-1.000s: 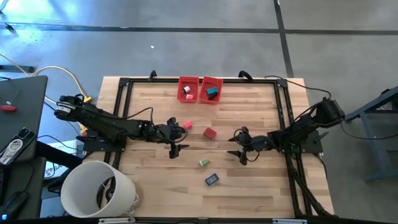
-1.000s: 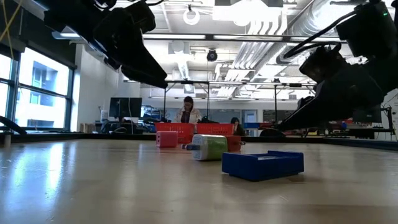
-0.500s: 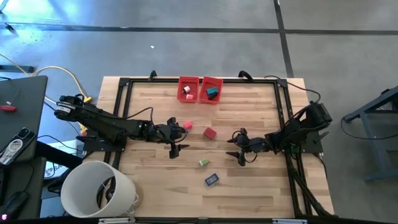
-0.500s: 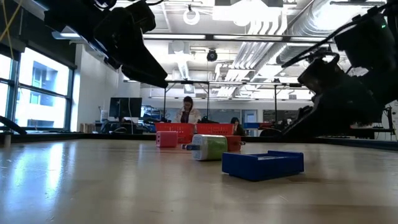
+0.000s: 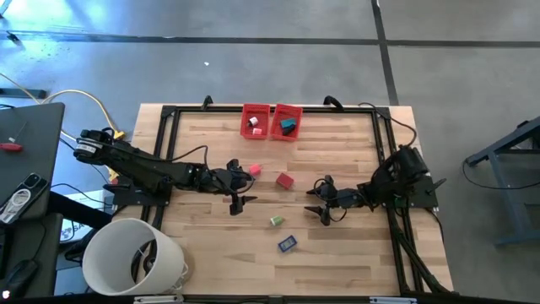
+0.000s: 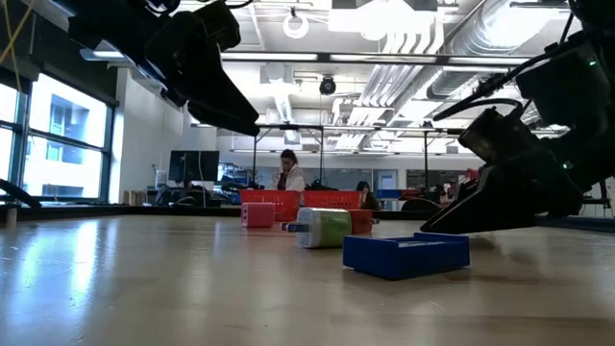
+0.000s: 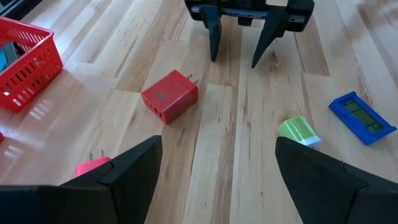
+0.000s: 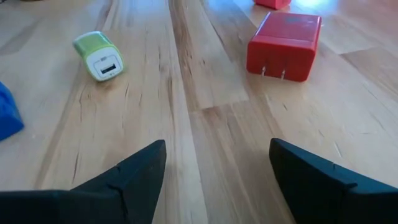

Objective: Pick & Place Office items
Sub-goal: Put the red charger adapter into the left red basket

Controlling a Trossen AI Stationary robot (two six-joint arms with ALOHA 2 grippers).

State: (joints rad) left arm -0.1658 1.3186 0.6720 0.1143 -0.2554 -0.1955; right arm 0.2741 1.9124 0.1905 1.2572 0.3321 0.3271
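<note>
Several small office items lie loose on the wooden table: a pink piece (image 5: pixel 255 171), a red plug-like block (image 5: pixel 284 180), a green piece (image 5: pixel 276 221) and a flat blue piece (image 5: pixel 287 244). My left gripper (image 5: pixel 239 187) hovers open just left of the pink piece, which shows beside its finger (image 7: pixel 93 167). My right gripper (image 5: pixel 321 201) stands open low over the table, right of the red block (image 8: pixel 285 45) and the green piece (image 8: pixel 99 55). Nothing is between either pair of fingers.
Two red bins (image 5: pixel 256 121) (image 5: pixel 288 122) stand side by side at the table's far edge with small pieces inside. A big white bucket (image 5: pixel 135 257) stands off the near left corner. A black frame (image 5: pixel 384 152) runs around the tabletop. People sit far behind (image 6: pixel 288 173).
My right gripper has sunk toward the table, still open and facing the table's left. The loose pieces have not moved.
</note>
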